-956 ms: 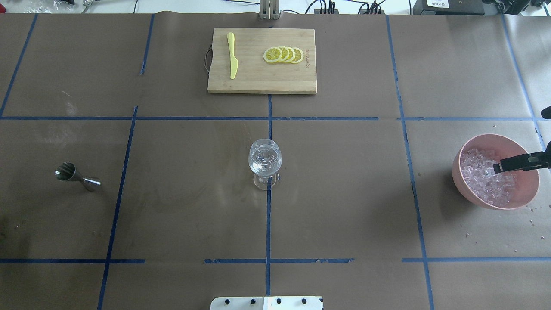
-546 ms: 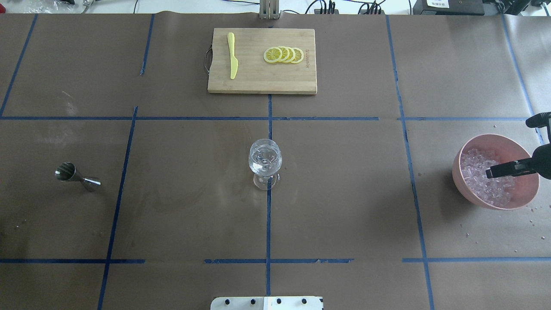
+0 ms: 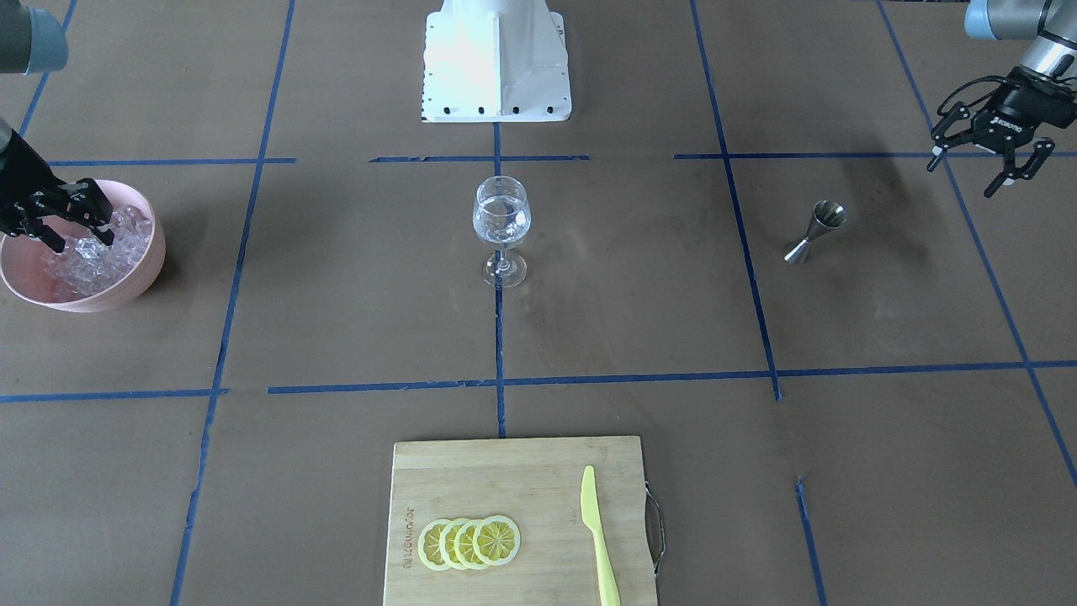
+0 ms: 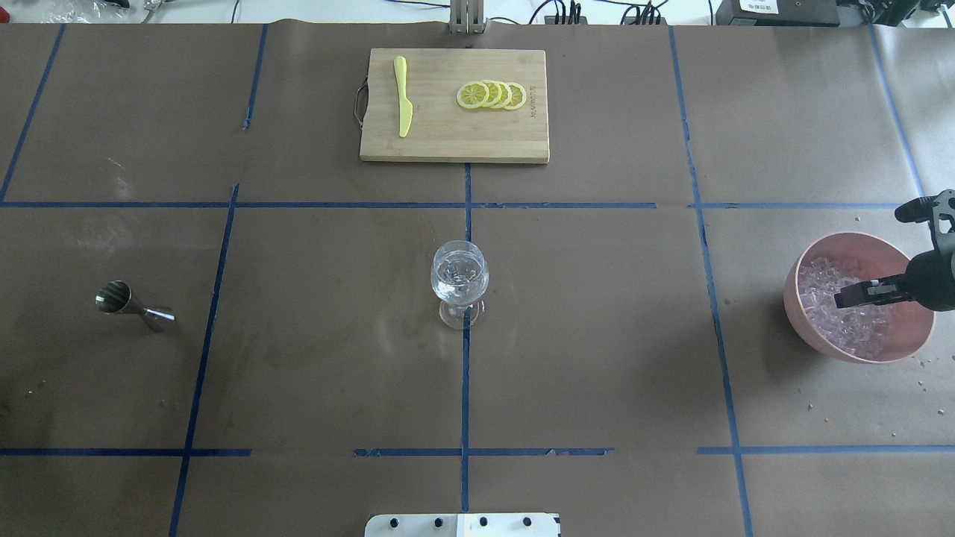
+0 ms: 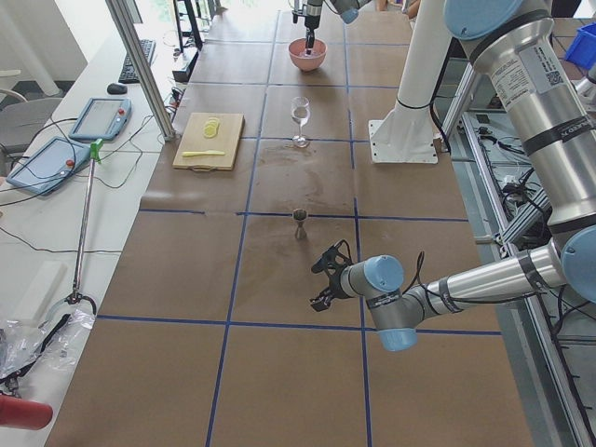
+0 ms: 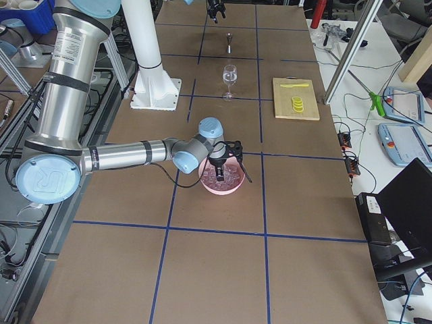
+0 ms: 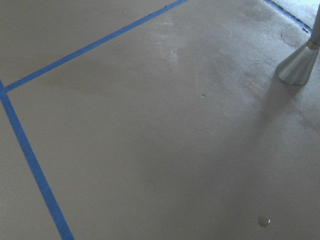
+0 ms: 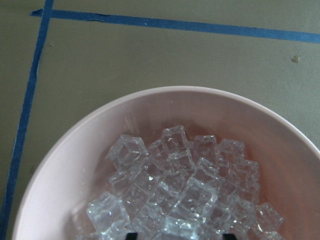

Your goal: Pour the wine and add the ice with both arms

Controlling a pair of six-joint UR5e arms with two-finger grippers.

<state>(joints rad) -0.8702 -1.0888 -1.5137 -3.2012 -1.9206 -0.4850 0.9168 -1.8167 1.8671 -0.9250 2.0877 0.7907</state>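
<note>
The right arm's black 2-finger gripper (image 3: 80,236) has its fingers spread wide with nothing between them. Its tips reach inside the round pink bowl (image 4: 813,328), right at the heap of small, clear, glassy ice cubes (image 8: 175,195) beneath it. The clear stemmed wine glass (image 4: 459,280), holding a little colourless wine (image 3: 501,220), stands well apart, between the 2 grippers. The left arm's black gripper (image 3: 962,179), equally wide and empty, hovers near the small upright steel jigger (image 3: 812,231).
</note>
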